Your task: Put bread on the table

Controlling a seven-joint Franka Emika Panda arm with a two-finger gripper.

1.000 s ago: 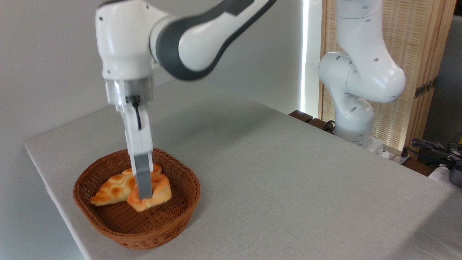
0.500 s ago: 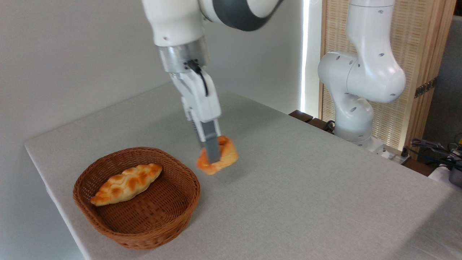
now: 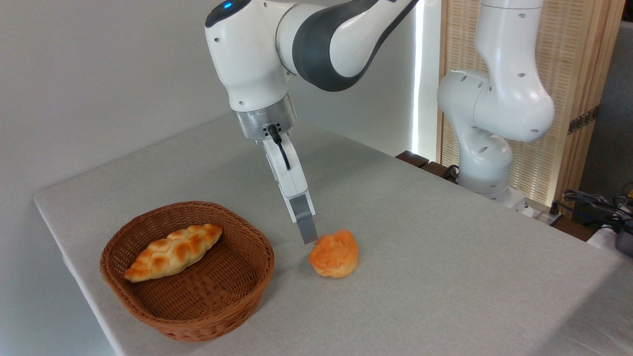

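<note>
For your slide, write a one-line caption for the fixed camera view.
Orange bun lies on the grey table beside the wicker basket holding a braided loaf; the hand hovers beside it.

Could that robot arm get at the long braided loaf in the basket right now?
Probably yes. The braided loaf lies uncovered in the open-topped basket, with nothing on it. The tool hangs just right of the basket beside the bread, apparently holding nothing.

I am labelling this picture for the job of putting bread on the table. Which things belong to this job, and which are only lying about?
Belong to the job:
- bread, lying on the cloth
- table
- gripper, just above and left of the bread

Only lying about:
- wicker basket
- braided loaf inside it
- cables at far right
</note>
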